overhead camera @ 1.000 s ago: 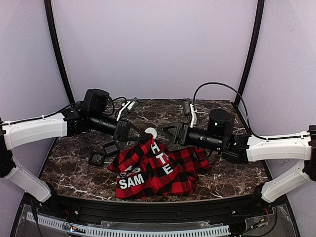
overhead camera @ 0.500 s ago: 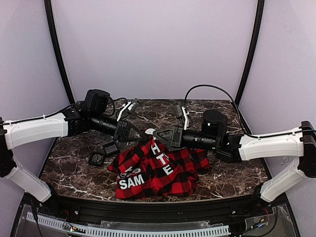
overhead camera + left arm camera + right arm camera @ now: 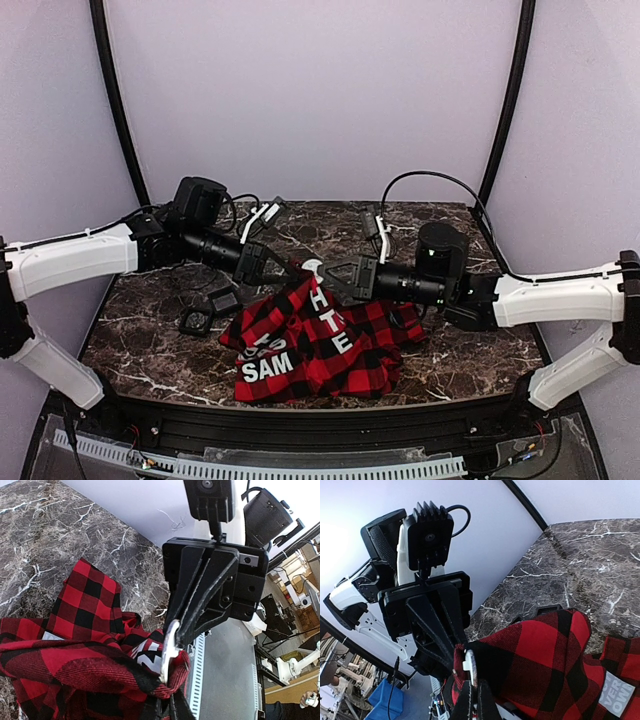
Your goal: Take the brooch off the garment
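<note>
top external, garment (image 3: 300, 350) lettered "sam" and "hte", left claw (image 3: 290, 271) pinching its cloth, right claw (image 3: 320, 271) clamped on brooch (image 3: 311, 265)

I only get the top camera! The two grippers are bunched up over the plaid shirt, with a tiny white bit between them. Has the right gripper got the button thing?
Observer: Yes. The left wrist camera shows the right gripper shut on the top edge of the brooch, which is seen edge-on.
Operator: Is it off the shirt?
Observer: Not that I can see. In that view its lower edge sits against a red fold of the garment.
Operator: What's the left gripper doing?
Observer: The right wrist camera shows the left gripper shut on the cloth right beside the brooch.
</note>
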Robot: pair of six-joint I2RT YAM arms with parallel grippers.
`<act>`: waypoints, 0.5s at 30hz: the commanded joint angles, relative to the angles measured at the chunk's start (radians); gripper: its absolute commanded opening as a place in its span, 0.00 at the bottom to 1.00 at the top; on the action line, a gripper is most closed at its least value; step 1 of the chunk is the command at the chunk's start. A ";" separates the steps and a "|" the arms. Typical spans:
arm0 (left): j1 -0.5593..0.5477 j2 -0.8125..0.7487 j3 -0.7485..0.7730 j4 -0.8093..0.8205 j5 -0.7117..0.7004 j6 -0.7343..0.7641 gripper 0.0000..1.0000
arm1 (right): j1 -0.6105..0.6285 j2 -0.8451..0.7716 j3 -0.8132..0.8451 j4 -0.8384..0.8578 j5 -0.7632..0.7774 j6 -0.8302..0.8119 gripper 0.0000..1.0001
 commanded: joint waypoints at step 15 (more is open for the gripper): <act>0.031 -0.018 0.001 -0.022 -0.060 0.025 0.70 | -0.011 -0.154 0.073 -0.459 0.283 -0.119 0.00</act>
